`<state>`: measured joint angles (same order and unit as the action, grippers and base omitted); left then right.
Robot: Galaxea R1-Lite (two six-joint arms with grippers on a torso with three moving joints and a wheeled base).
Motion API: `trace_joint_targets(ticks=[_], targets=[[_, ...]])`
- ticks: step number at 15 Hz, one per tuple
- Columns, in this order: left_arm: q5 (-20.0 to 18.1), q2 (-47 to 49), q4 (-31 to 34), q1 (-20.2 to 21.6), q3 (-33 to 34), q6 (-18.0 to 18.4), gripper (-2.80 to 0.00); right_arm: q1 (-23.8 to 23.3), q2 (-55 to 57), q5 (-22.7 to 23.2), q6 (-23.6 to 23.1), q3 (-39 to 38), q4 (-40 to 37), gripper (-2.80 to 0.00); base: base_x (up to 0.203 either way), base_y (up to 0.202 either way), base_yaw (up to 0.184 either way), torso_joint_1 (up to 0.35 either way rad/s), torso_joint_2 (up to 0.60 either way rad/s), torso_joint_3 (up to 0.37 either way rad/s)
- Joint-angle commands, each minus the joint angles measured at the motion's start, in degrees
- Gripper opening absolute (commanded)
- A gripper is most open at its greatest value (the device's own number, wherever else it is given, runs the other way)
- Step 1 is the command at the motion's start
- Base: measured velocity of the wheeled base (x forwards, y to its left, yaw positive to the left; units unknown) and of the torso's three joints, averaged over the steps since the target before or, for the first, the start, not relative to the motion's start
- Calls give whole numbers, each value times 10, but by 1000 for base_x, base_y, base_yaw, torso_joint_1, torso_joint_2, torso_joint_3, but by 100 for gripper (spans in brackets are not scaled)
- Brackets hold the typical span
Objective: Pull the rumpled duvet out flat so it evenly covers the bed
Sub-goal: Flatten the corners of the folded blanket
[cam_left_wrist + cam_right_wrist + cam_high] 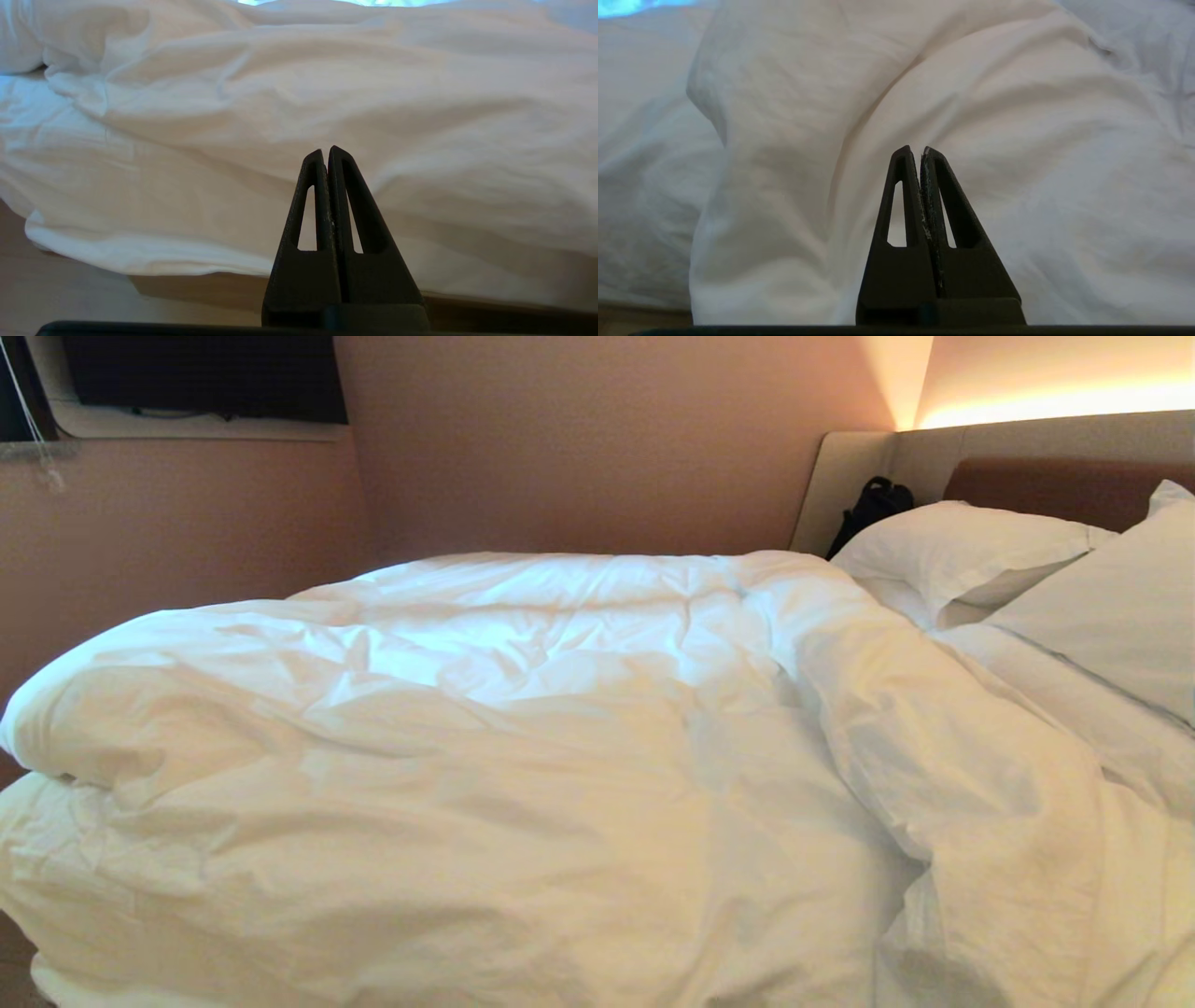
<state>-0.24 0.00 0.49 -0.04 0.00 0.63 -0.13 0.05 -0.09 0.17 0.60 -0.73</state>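
The puffy white duvet [485,747] lies rumpled across the bed, bunched in thick folds at the near left and with a long ridge running toward the pillows. The bed's beige headboard [1027,448] with its brown panel stands at the far right. Neither arm shows in the head view. In the left wrist view my left gripper [325,151] is shut and empty, pointing at the duvet's hanging side [327,93] above the tan base [93,289]. My right gripper [916,150] is also shut and empty, facing a thick fold of the duvet [794,140] without touching it.
Two white pillows [962,555] [1120,607] lean at the head of the bed on the right. A black bag [873,509] sits in the far corner by the headboard. A pink wall [579,439] runs along the bed's far side.
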Motion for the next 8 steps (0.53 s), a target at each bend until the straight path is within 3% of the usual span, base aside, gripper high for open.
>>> trace_joint_targets(ticks=[1,5,8], targets=[[0,0,0,0,0,0,-280,0,0,-1,1,0,0,-280,-156,-102,6,18,3,-2],[0,0,0,0,0,-3,-280,0,0,0,1,0,0,-280,-193,-155,1,1,1,3],[0,0,0,0,0,-3,-280,0,0,-1,1,0,0,-280,-186,-27,2,4,2,4]])
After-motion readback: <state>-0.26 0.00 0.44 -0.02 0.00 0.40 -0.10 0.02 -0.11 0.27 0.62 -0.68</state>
